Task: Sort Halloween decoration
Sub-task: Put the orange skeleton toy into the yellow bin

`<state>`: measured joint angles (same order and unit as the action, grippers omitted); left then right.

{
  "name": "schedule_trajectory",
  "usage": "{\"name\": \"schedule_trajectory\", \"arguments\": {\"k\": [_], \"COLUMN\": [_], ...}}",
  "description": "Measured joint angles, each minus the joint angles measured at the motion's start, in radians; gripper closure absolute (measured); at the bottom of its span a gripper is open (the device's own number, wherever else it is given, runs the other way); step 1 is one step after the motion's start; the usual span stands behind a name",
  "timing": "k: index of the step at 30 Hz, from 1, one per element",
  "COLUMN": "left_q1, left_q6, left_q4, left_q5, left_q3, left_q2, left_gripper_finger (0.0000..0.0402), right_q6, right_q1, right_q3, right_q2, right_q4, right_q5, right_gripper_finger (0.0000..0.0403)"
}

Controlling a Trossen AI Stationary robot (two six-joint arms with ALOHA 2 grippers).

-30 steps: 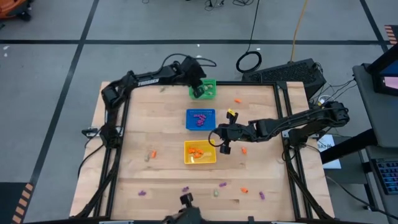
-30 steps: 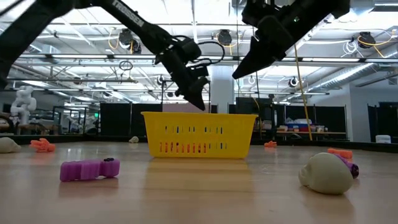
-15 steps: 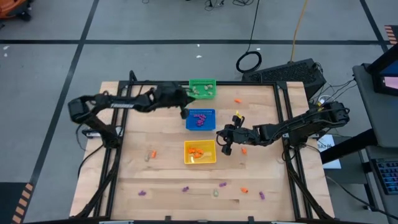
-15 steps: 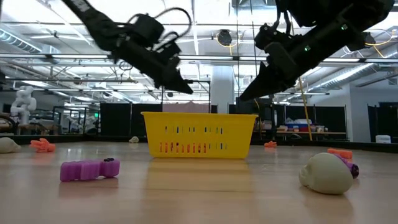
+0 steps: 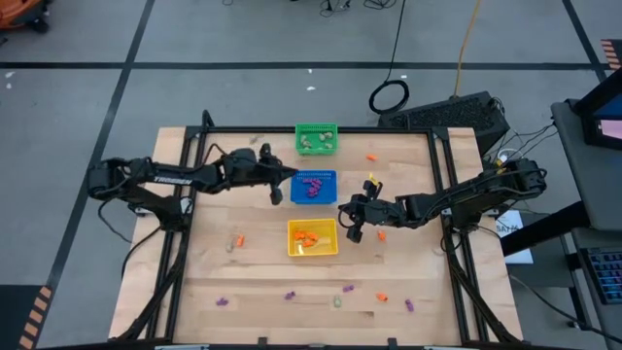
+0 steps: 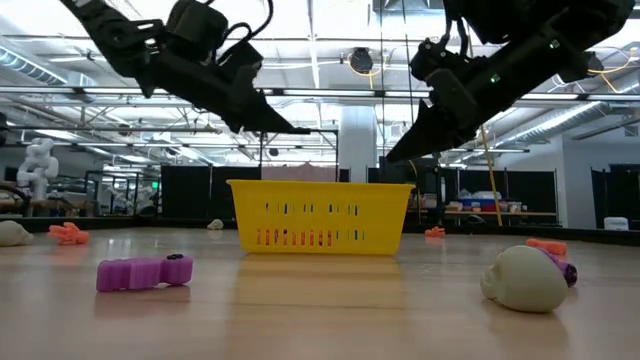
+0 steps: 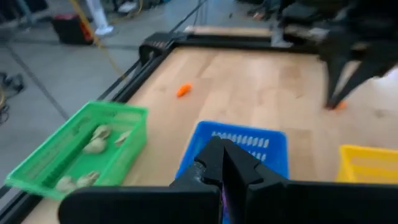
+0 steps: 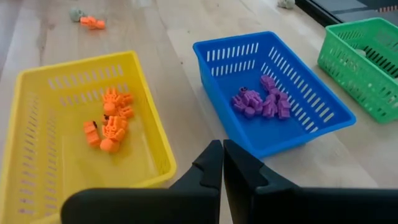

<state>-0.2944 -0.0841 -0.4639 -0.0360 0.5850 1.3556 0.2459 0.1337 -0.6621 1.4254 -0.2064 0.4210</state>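
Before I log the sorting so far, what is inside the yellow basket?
The yellow basket holds a small cluster of orange trinkets near its middle. The corner nearest the right gripper is clear of its fingers.

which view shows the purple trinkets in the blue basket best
The right wrist view: the small purple plastic trinkets lie clearly piled in the blue slotted plastic basket. The high view shows a tiny purple cluster; low and left wrist views hide them.
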Motion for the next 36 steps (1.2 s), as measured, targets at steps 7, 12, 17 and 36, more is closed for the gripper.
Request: {"name": "schedule_trajectory", "arguments": {"k": [7, 12, 17, 36], "left_q1": [0.079, 0.123, 0.155, 0.336], "left_q6": [0.001, 0.008, 0.034, 0.052], "left_q4": [-0.187, -0.237, -0.233, -0.233], "left_q5": [0.042, 0.073, 0.079, 0.121], "left_q3": [-0.124, -0.193, -0.254, -0.458], "left_q2": [0.0, -0.031, -0.118, -0.458], "left_gripper_finger": [0.0401, 0.0401, 0.0401, 0.0401], "right_q6": [0.009, 0.085, 0.264, 0.829], "right_q1": [0.003, 0.009, 0.016, 0.164], "right_q3": [0.0, 0.0, -0.021, -0.203], "right_q2": [0.0, 0.0, 0.0, 0.0], "right_q4": [0.045, 0.166, 0.32, 0.96], "right_q5": [-0.002, -0.052, -0.138, -0.259], "right_gripper_finger": [0.0403, 0.0403, 0.0403, 0.0322]}}
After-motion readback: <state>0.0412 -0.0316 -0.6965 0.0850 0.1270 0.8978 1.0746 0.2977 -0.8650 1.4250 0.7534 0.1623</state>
